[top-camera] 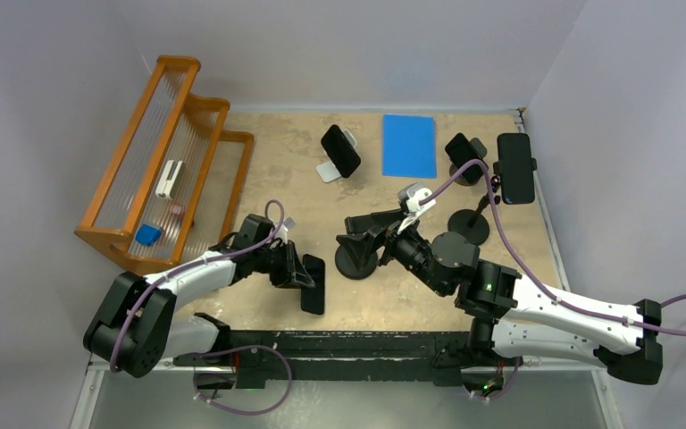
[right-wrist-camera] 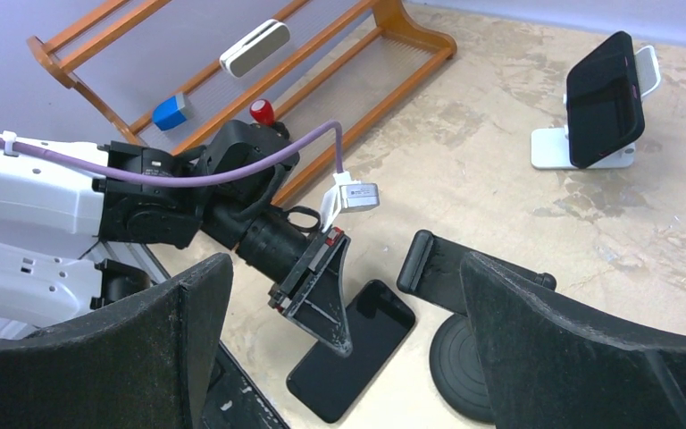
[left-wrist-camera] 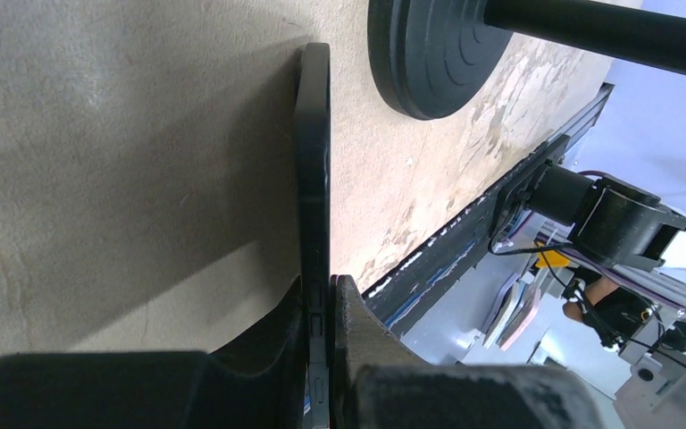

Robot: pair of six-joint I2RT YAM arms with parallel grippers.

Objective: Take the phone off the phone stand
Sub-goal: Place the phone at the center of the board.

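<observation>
1. Pinching one long side of the black phone [right-wrist-camera: 357, 344], the left gripper [top-camera: 306, 275] has its fingers pressed onto both faces.
2. That phone sits low at the near edge of the table [top-camera: 286, 170], apart from the black phone stand [top-camera: 357, 261]; whether it touches the surface is unclear.
3. The right gripper [top-camera: 362, 234] hangs spread wide well above the stand's round base, holding nothing.
4. Another phone [top-camera: 340, 150] leans on a white stand farther back.

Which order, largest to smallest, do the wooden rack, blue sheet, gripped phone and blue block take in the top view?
1. wooden rack
2. blue sheet
3. gripped phone
4. blue block
The gaps are clear; no two look alike.
</observation>
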